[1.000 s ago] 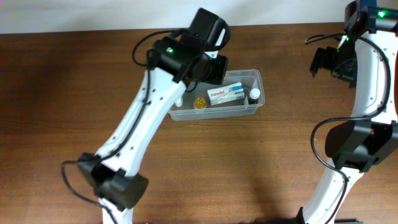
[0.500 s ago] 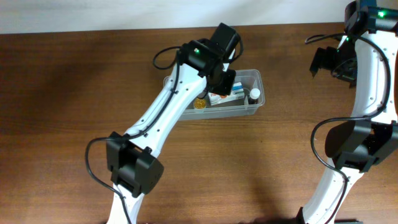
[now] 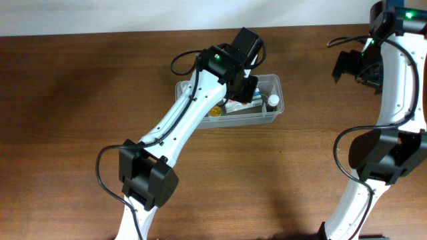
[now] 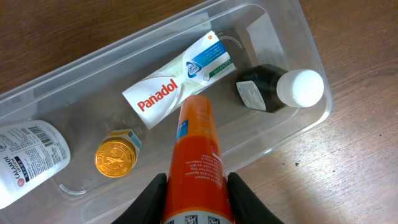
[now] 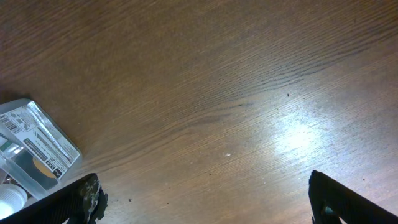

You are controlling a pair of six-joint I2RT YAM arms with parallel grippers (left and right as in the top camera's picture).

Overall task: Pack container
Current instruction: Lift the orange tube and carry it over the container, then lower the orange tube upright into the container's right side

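Tube [image 4: 198, 155] hangs over container [image 4: 280, 37], inside rim.

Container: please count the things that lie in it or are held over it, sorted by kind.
Bottles: 2, dark bottle and white bottle
Box: 1
Gold-lidded jar: 1
Orange tube, gripped by left hand over the container: 1
Total: 5

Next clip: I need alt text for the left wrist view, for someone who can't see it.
The left gripper holds an orange tube above the clear container. Inside lie a Panadol box, a dark bottle with a white cap, a gold-capped jar and a white bottle; the container sits on a wooden table.
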